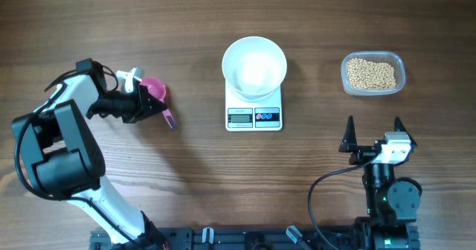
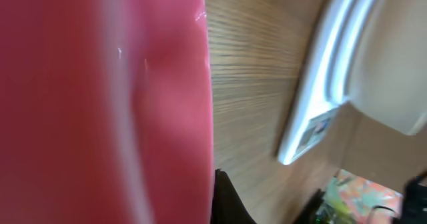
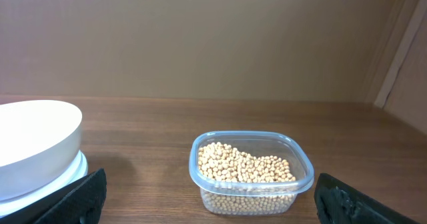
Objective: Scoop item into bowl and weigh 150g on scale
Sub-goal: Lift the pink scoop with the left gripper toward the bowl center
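While left gripper (image 1: 144,102) is clamped on pink scoop (image 1: 155,91) & right gripper (image 1: 374,134) gapes open, bowl (image 1: 254,68) on scale (image 1: 254,117) looks empty w/ beans (image 1: 371,73) all in tub (image 1: 400,74), so 0 scooped yet.

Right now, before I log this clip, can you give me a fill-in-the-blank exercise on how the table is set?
1. The white bowl stands on the ____.
2. The beans lie in a clear plastic ____.
3. The left gripper is shut on a scoop coloured ____.
4. The right gripper stands ____, holding nothing.
Missing words: scale; tub; pink; open.
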Robot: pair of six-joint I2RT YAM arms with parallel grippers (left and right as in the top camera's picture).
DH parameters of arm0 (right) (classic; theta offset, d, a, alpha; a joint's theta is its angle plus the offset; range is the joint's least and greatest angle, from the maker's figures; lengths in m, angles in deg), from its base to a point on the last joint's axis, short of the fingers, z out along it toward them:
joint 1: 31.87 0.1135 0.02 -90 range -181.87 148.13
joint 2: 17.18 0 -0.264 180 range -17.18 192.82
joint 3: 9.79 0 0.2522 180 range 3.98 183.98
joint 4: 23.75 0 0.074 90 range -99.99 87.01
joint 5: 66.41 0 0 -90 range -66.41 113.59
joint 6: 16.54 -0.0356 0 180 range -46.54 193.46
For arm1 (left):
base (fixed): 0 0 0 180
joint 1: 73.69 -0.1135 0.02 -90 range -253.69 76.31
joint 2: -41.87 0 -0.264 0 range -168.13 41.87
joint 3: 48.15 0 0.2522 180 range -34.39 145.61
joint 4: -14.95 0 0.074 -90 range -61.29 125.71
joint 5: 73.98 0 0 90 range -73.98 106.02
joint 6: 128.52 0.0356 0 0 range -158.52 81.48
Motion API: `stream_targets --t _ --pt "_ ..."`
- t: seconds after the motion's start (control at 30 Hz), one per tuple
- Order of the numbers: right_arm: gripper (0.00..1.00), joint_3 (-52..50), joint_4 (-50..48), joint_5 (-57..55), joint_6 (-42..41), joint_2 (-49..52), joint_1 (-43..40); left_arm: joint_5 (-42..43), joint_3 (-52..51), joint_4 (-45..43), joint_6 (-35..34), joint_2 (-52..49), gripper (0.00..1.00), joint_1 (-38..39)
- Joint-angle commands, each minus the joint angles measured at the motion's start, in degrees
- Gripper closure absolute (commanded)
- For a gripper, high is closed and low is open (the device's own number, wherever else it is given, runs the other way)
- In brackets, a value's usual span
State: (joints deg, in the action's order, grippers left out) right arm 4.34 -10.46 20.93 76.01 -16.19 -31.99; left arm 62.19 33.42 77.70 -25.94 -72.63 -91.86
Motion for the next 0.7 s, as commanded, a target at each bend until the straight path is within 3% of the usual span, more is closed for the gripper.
stream_targets --t 0.0,0.2,0.47,0.53,0.6,0.67 --pt "0.0 0.0 -0.2 -0.3 -1.1 -0.3 -0.3 11.1 1.1 -0.2 -0.9 -0.9 0.96 -0.7" --pt "0.0 0.0 -0.2 -0.3 -1.1 -0.3 -0.3 44.3 2.8 -3.2 -2.3 1.9 0.96 -1.0" --pt "0.0 0.0 -0.4 -0.5 -1.0 -0.3 -0.3 44.1 9.5 -3.5 -10.1 15.2 0.96 3.4" --pt "0.0 0.0 -3.9 1.7 -2.9 -0.3 -0.3 40.3 11.7 -3.7 -11.9 18.8 0.96 5.7" --pt "0.0 0.0 -5.8 15.2 -16.5 -0.3 -0.3 33.8 12.7 -8.0 -21.5 21.1 0.96 8.0" --pt "0.0 0.0 -9.9 18.2 -30.9 -0.3 -0.3 31.8 12.7 -17.6 -34.0 22.1 0.96 10.3"
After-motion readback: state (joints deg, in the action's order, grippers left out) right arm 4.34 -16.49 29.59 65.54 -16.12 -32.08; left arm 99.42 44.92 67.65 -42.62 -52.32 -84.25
